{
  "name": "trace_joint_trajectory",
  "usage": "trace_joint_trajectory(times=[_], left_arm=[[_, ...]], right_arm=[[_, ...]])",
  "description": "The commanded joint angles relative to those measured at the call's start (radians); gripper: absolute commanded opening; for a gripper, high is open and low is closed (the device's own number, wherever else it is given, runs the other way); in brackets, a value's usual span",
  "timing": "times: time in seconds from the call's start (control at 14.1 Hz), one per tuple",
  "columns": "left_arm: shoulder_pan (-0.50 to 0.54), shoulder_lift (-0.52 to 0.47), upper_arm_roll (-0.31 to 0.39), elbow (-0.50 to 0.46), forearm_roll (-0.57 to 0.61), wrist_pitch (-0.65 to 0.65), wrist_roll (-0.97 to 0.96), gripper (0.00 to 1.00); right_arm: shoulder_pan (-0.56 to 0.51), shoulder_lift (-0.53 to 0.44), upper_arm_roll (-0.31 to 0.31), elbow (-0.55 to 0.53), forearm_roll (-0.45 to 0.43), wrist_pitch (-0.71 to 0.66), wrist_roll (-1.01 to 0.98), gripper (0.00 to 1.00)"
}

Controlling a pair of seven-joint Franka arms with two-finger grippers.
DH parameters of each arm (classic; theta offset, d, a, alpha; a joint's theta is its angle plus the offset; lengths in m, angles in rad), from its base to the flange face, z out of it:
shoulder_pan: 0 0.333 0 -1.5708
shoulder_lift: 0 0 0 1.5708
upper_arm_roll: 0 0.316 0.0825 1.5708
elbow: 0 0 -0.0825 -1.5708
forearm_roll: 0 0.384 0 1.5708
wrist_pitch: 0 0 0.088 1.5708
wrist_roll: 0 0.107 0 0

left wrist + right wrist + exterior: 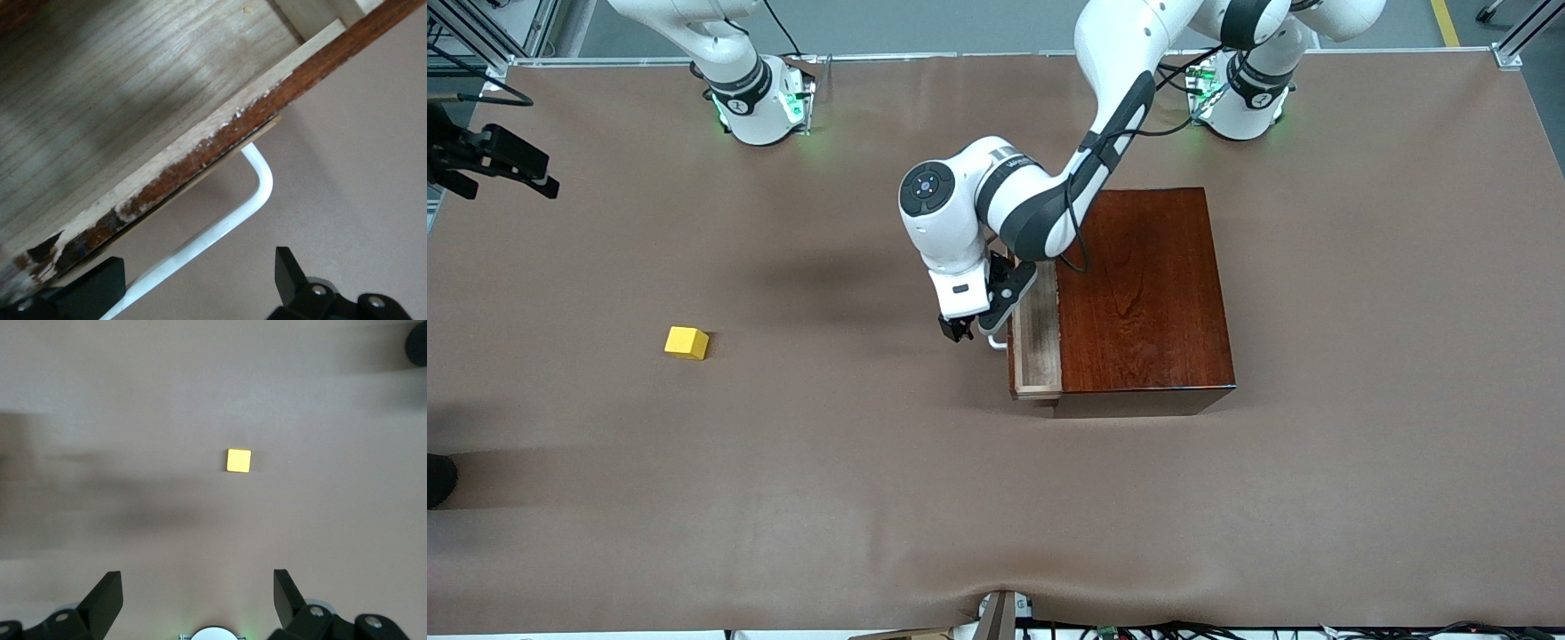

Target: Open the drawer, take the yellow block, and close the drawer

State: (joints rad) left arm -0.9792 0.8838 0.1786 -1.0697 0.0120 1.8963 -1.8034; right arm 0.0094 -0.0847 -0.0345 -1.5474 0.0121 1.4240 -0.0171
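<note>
Front view: the left tool (971,331) hangs at the white handle (997,341) of the drawer (1037,338), which stands out a short way from the dark wooden box (1145,289). The yellow block (687,342) lies on the bare table (996,480), well apart from the box, toward the right arm's end. The right tool is at the left edge of this view; its arm appears to wait. With the block already out, the step in hand is judged to be closing the drawer; the next move calls for pushing the drawer front squarely into the box.

Left wrist view: the fingers (290,270) are spread, one to each side of the handle (257,180), holding nothing. The drawer's (133,100) pale floor shows no block on the part seen.

Right wrist view: the right tool (198,597) hangs high over the block (239,461), fingers spread and empty. Nothing stands between tool and block, and nothing on the table bars the drawer's path.
</note>
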Motion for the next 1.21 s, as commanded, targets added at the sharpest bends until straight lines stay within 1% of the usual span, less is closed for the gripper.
trace_joint_trajectory(times=[0.0, 0.14, 0.28, 1.14], left_arm=[[0.025, -0.006, 0.012, -0.013, 0.009, -0.022, 0.064, 1.0], [0.031, -0.015, 0.012, -0.015, 0.013, -0.031, 0.067, 1.0], [0.048, -0.019, 0.012, -0.013, 0.013, -0.06, 0.113, 1.0], [0.088, -0.039, 0.01, -0.013, 0.011, -0.141, 0.162, 1.0]], right_arm=[[0.009, -0.007, -0.004, 0.007, -0.02, 0.006, -0.012, 1.0], [0.0, 0.008, -0.005, 0.03, -0.023, 0.006, -0.012, 1.0], [0.0, 0.026, -0.008, 0.056, -0.023, 0.0, -0.012, 1.0], [0.009, 0.028, -0.008, 0.052, -0.023, -0.03, -0.012, 1.0]])
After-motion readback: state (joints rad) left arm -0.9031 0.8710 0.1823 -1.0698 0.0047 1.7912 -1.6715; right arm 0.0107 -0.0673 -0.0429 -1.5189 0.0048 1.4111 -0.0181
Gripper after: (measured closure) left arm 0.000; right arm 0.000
